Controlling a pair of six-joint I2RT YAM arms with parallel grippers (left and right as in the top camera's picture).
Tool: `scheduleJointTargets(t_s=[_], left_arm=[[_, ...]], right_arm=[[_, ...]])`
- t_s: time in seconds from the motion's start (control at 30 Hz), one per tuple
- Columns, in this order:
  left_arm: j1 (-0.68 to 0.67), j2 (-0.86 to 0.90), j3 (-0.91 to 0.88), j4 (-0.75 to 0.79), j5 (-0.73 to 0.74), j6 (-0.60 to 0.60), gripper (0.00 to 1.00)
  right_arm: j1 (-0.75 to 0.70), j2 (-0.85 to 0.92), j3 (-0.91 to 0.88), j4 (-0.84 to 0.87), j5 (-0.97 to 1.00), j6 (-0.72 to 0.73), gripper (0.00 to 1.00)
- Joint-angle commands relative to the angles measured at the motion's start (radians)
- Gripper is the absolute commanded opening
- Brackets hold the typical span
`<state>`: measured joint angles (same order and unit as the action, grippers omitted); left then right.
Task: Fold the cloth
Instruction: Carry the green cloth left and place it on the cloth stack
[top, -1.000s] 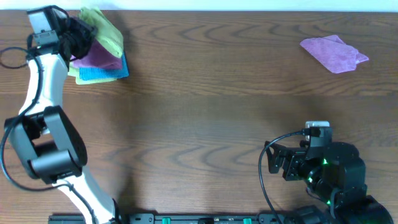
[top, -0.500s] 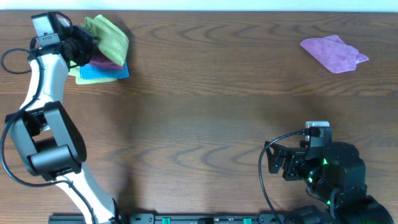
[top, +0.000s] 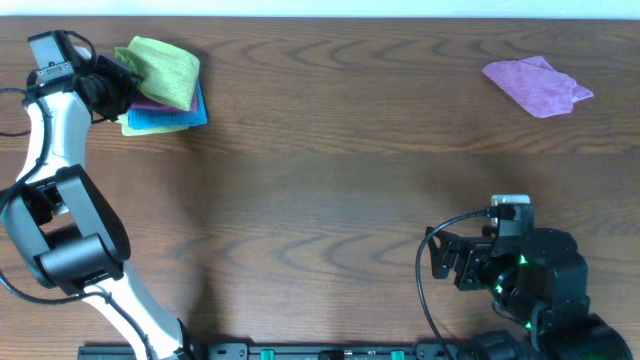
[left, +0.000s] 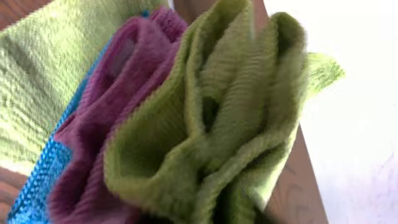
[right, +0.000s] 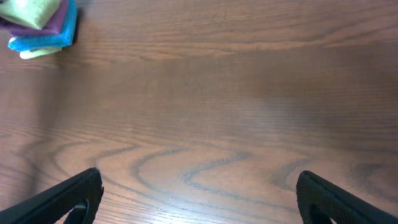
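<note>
The lime-green cloth (top: 165, 68) lies draped on top of a stack of folded cloths at the far left back of the table. My left gripper (top: 108, 82) is at the cloth's left edge and opening. In the left wrist view the cloth (left: 211, 124) fills the frame in bunched folds that run down into the jaws, and the fingers are hidden behind it. My right gripper (top: 440, 262) is open and empty well above bare table at the front right; both its fingers show in the right wrist view (right: 199, 199).
The stack under the cloth holds a purple folded cloth (top: 148, 101), a blue folded cloth (top: 165, 117) and another green layer (left: 43, 68) below. A crumpled purple cloth (top: 537, 84) lies at the back right. The table's back edge runs just behind the stack.
My left gripper has moved left and toward the front, pulling the green cloth. The cloth was bunched up over the stack and now lies flatter across its top. The right arm has not moved.
</note>
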<state>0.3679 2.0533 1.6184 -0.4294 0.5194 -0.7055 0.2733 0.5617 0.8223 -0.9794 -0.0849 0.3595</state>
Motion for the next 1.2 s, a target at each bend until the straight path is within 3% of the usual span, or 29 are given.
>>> scheduleJointTargets(t_s=[0.0,0.07,0.1,0.13,0.37,0.73,0.9,1.07,1.17], left_arm=[[0.007,-0.006,0.019,-0.016,-0.003,0.031,0.50],[0.007,-0.006,0.019,-0.027,-0.003,0.047,0.65],[0.008,-0.006,0.019,-0.039,-0.004,0.053,0.77],[0.011,-0.006,0.019,-0.050,-0.006,0.056,0.96],[0.055,-0.033,0.019,-0.126,-0.003,0.079,0.95],[0.070,-0.235,0.019,-0.214,-0.026,0.109,0.95],[-0.020,-0.359,0.019,-0.247,-0.009,0.222,0.95],[-0.138,-0.436,0.019,-0.326,-0.086,0.335,0.95],[-0.171,-0.454,0.019,-0.390,-0.082,0.340,0.96]], right_arm=[[-0.008,-0.003,-0.007,-0.002,0.010,0.014,0.99],[-0.008,-0.002,-0.007,-0.001,0.010,0.014,0.99],[-0.008,-0.003,-0.007,-0.001,0.010,0.014,0.99],[-0.008,-0.002,-0.007,-0.001,0.010,0.014,0.99],[-0.008,-0.002,-0.007,-0.001,0.010,0.014,0.99],[-0.008,-0.002,-0.007,-0.001,0.010,0.014,0.99],[-0.008,-0.003,-0.007,-0.002,0.010,0.014,0.99],[-0.008,-0.003,-0.007,-0.001,0.010,0.014,0.99],[-0.008,-0.002,-0.007,-0.001,0.010,0.014,0.99]])
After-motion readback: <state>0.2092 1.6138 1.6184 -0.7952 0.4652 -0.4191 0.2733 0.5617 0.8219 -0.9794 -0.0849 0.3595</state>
